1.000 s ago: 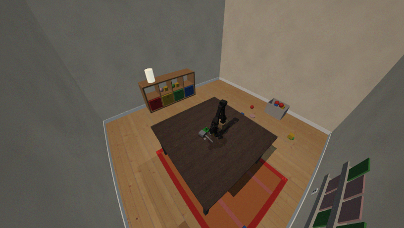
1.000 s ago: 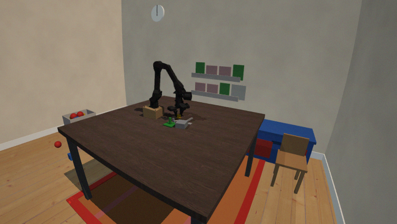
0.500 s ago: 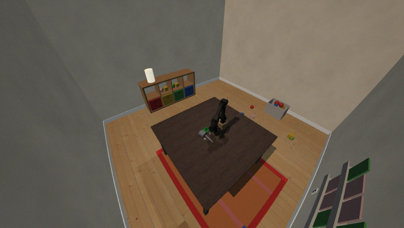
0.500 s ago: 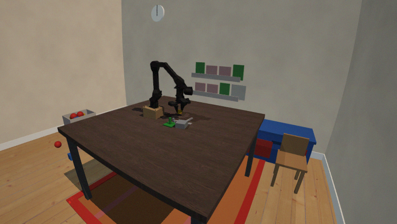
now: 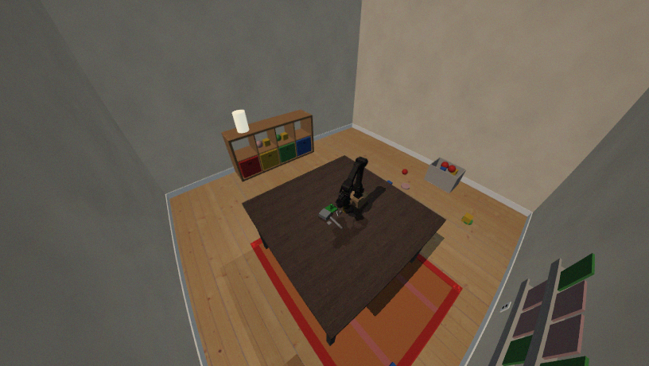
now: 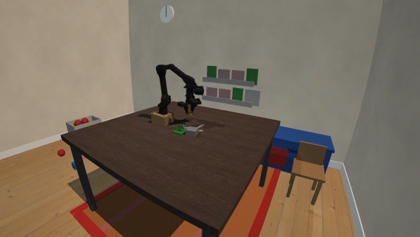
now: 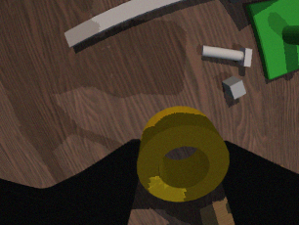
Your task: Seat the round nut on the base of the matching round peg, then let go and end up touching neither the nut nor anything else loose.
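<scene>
Our pincer (image 6: 189, 112) is clenched on the yellow round nut (image 7: 184, 153), lifted above the table (image 6: 164, 165); if misaligned over the green peg base (image 7: 274, 28), it could jam

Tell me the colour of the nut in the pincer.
Yellow: the nut shows best in the wrist view, held in the pincer.

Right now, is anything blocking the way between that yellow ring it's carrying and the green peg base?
Nothing visible does. The end effector holds the yellow round nut above the table, and the green base with its round peg lies ahead. A small white bolt and a grey cube lie on the wood below that path.
</scene>
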`<state>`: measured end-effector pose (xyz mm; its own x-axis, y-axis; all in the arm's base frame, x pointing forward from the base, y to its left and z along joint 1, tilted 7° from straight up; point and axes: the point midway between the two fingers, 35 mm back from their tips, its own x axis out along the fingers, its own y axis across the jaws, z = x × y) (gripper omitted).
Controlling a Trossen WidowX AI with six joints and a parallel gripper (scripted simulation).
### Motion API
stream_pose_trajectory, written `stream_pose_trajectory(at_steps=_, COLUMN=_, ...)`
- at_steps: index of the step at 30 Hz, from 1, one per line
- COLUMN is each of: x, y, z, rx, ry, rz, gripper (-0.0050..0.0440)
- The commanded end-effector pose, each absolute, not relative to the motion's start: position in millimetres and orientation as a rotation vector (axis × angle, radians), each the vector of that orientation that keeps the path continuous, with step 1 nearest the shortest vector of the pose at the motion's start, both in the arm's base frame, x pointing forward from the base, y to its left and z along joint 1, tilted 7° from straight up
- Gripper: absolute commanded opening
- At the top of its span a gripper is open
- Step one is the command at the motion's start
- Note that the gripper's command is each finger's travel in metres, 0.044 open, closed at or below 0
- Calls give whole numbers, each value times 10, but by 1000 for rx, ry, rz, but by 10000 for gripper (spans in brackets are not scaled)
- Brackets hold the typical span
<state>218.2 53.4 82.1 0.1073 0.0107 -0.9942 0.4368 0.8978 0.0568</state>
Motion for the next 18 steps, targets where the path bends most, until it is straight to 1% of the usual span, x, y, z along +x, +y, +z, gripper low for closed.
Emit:
stream_pose_trajectory(at_steps=1, x=2163, y=531, z=1011, rx=387, ry=1419, rz=-321, gripper=0)
stream_pose_trajectory(at_steps=10, x=2141, y=507, z=1083, rx=383, ry=1420, rz=-317, gripper=0)
stream_pose_trajectory(at_steps=18, x=2236, y=277, z=1035, rx=325, ry=1430, rz=-269, gripper=0)
